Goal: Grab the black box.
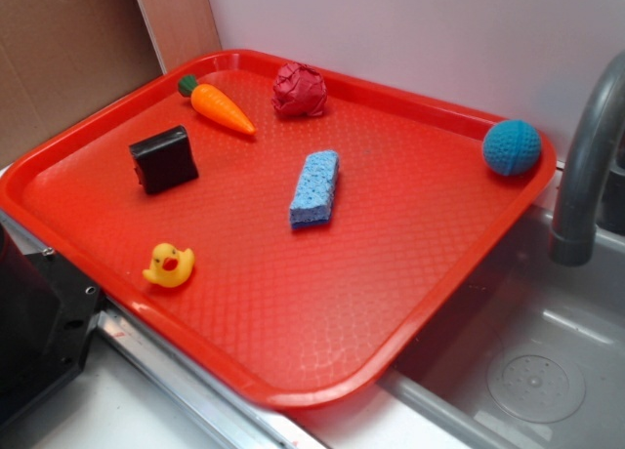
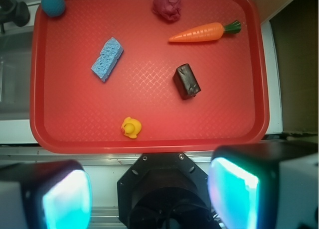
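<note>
The black box (image 1: 164, 159) lies on the left part of the red tray (image 1: 410, 303), below the carrot. In the wrist view the black box (image 2: 187, 81) sits right of the tray's middle, tilted. My gripper (image 2: 149, 194) is high above the robot base, short of the tray's near rim (image 2: 149, 147), far from the box. It is open: the two teal pads (image 2: 67, 199) stand wide apart with nothing between them. The gripper does not show in the exterior view.
On the tray lie an orange carrot (image 1: 221, 106), a crumpled red ball (image 1: 300, 90), a blue sponge (image 1: 314, 188), a teal ball (image 1: 512, 146) and a yellow duck (image 1: 170, 265). A grey faucet (image 1: 586, 166) and sink (image 1: 527, 371) stand right of the tray.
</note>
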`<state>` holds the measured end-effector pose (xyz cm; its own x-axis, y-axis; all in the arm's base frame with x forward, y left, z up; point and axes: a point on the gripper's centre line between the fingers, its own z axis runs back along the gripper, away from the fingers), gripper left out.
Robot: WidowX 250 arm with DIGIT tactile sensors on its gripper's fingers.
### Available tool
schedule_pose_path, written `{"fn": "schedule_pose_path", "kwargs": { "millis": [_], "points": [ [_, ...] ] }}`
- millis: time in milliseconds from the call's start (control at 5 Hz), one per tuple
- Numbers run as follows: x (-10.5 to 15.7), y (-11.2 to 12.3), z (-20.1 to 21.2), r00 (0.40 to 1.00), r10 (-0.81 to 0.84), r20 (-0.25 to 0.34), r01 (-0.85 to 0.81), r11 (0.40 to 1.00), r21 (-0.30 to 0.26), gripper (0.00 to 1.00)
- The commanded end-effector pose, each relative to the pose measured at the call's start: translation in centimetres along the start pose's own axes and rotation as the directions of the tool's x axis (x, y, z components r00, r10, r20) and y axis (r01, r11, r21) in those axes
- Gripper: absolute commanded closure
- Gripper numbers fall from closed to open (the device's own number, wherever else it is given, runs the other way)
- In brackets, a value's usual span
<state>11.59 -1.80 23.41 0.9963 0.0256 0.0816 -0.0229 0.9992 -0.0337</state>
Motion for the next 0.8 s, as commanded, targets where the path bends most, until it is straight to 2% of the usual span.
{"fn": "schedule_pose_path", "kwargs": {
  "millis": [0, 200, 400, 600],
  "points": [
    [0.0, 0.0, 0.0, 1.0, 0.0, 0.0, 0.0, 1.0, 0.0, 0.0],
    [3.5, 4.1, -4.0, 0.986, 0.127, -0.112, -0.108, 0.981, 0.158, 0.0],
    [6.6, 5.8, -7.1, 0.996, 0.031, -0.085, -0.02, 0.992, 0.126, 0.0],
    [8.0, 5.6, -10.6, 0.997, -0.072, -0.035, 0.077, 0.985, 0.158, 0.0]
  ]
}}
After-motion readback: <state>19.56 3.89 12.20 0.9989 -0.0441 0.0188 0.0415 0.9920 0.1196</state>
